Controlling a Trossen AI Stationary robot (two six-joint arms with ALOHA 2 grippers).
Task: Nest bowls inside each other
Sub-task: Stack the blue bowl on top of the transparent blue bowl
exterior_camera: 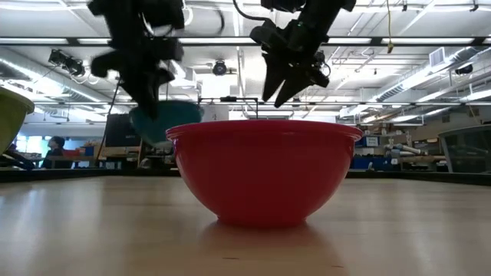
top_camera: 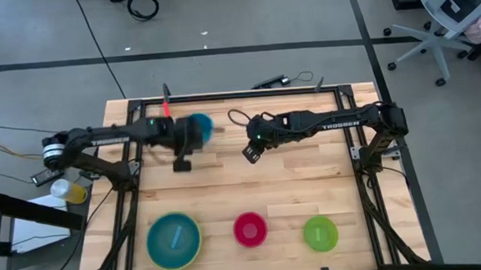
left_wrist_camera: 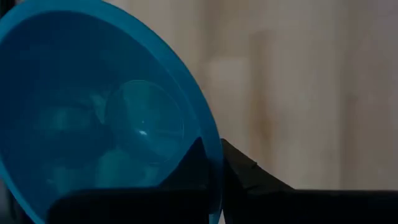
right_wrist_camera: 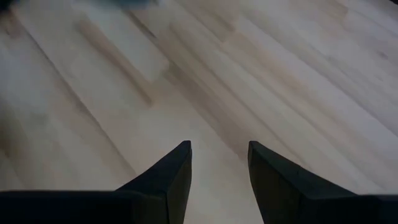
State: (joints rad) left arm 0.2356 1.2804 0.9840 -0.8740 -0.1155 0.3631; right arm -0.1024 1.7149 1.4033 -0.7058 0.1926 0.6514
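My left gripper (top_camera: 192,135) is shut on a bright blue bowl (top_camera: 200,126) over the far left part of the table; the bowl fills the left half of the left wrist view (left_wrist_camera: 93,118). My right gripper (top_camera: 250,153) hangs open over bare wood at the far middle (right_wrist_camera: 219,163), holding nothing. Along the near edge stand a large yellow-green bowl (top_camera: 152,256) with a pale blue bowl (top_camera: 174,238) resting inside it, a magenta-red bowl (top_camera: 250,229) and a small green bowl (top_camera: 320,233), each on its base. My left gripper has the blue bowl by its rim (left_wrist_camera: 215,163), one finger (left_wrist_camera: 194,163) inside the bowl and the other (left_wrist_camera: 245,174) outside its wall. The fingers slant down from the table's left. The bowl is tilted and hangs clear of the table (exterior_camera: 157,123).
The middle strip of the wooden table (top_camera: 252,184) between the arms and the near row of bowls is free. A red-handled tool (top_camera: 167,103) and a black cable loop (top_camera: 238,118) lie at the far edge. A yellow bottle (top_camera: 68,191) sits off the table's left side.
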